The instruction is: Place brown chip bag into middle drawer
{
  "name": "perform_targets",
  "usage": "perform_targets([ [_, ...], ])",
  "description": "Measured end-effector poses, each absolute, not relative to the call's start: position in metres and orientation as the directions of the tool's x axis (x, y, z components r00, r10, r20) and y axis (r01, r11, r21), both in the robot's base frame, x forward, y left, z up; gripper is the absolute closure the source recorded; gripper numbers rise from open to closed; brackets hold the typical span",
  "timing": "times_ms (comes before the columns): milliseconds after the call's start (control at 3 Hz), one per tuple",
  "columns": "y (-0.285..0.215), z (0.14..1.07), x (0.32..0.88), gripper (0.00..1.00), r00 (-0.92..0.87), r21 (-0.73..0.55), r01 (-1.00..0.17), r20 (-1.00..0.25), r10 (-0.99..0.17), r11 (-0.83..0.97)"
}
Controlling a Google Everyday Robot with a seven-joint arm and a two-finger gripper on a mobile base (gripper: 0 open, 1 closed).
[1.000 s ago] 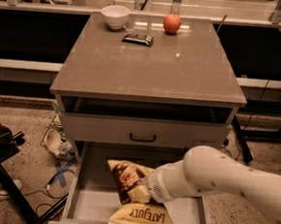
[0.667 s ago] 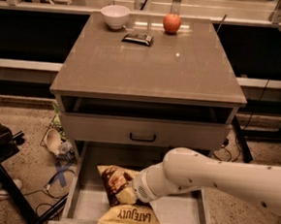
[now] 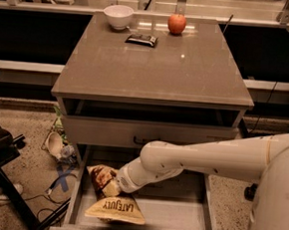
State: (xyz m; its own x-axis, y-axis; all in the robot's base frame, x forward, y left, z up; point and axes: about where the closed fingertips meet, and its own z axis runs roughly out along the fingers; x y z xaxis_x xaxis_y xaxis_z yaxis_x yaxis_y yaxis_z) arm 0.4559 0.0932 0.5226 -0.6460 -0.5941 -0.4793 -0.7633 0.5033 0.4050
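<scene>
The middle drawer (image 3: 179, 215) is pulled out at the bottom of the view, with a pale floor and low grey side walls. The brown chip bag (image 3: 115, 209) stands tilted in the drawer's left half, its tan "LATE JULY" end down near the front wall. My gripper (image 3: 111, 185) is at the bag's dark brown upper part, shut on it, with the fingers mostly hidden by the bag. My white arm (image 3: 196, 158) reaches in from the right, across the drawer.
On the cabinet top (image 3: 153, 68) at the back are a white bowl (image 3: 118, 16), a red apple (image 3: 176, 23) and a small dark bar wrapper (image 3: 141, 39). A closed grey drawer front (image 3: 103, 131) sits above the open drawer. Cables and clutter (image 3: 57, 147) lie on the floor to the left.
My gripper and the brown chip bag have moved together to the left inside the drawer. The bag's tan end now lies nearer the left wall.
</scene>
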Motion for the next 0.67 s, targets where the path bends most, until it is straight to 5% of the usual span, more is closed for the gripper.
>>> perform_targets([
  [333,0.0947,0.5212,0.4581,1.0,-0.648,0.408,-0.761,-0.48,-0.591,0.504],
  [667,0.096,0.5205,0.4569,0.74,-0.647,0.41,-0.762,-0.478,-0.593,0.501],
])
